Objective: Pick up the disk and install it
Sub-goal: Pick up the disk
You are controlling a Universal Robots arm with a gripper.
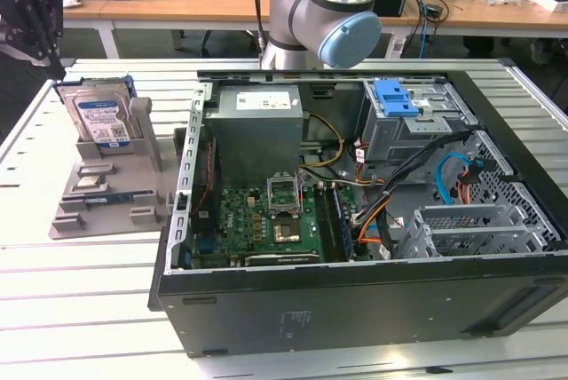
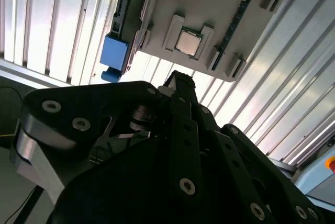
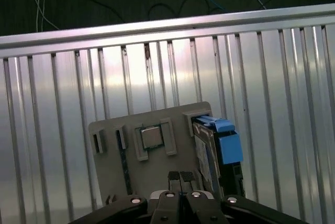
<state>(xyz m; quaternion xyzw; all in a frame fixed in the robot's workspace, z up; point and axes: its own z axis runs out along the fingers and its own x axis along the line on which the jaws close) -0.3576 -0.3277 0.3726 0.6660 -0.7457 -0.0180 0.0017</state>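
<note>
The disk, silver-grey with a blue-and-white label and blue side rails, stands upright in a grey holder at the exterior view's left. My gripper hangs just above and to the left of it, apart from it. In the first wrist view the gripper is shut, its fingertips pressed together with nothing between them, over the holder beside the disk. The second wrist view has the gripper below the disk's blue rail.
An open computer case lies on the slatted metal table, with a grey power supply and a drive cage topped by a blue bracket. The arm's base stands behind it. The holder also carries a processor chip.
</note>
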